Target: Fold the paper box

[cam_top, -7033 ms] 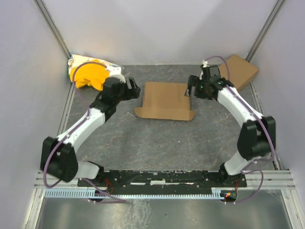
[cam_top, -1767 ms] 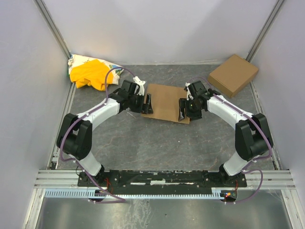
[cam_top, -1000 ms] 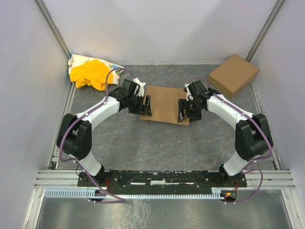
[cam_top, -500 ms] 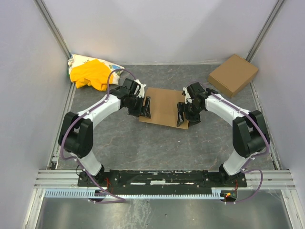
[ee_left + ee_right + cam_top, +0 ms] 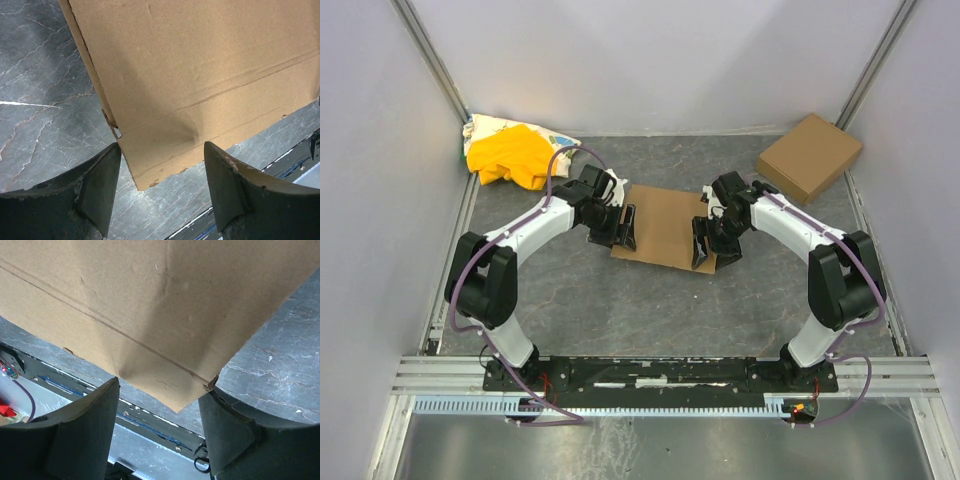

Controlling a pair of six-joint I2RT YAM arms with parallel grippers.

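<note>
The grey marbled table [image 5: 650, 300] fills the floor of the white-walled cell. The paper box [image 5: 665, 222] lies near the table's middle as a low brown panel, slightly skewed, with only plain cardboard showing on top. The left arm [image 5: 535, 228] and right arm [image 5: 790, 225] curve in from the near edge to its two short ends. At the back right corner sits a second cardboard box [image 5: 810, 157], closed, so its contents cannot be seen. At the back left corner lies a yellow-and-white cloth bundle [image 5: 510, 152]. Both are well apart from the paper box. The left gripper [image 5: 623, 228] stands at the paper box's left end and the right gripper [image 5: 705, 243] at its right end, both pointing down. From above the jaws are dark shapes, and their spread is hard to read. The wrist cameras show more: each gripper's jaws are spread wide, unclenched, and straddle a near corner of the cardboard. The left wrist view shows a long crease [image 5: 240, 82] across the panel and a small notch [image 5: 116, 131] in its edge just beside one finger [image 5: 97, 185]. The right wrist view shows a crease [image 5: 100, 322] running to a crumpled corner [image 5: 212, 382] beside its finger [image 5: 230, 432]. Whether the pads press on the board cannot be told.
</note>
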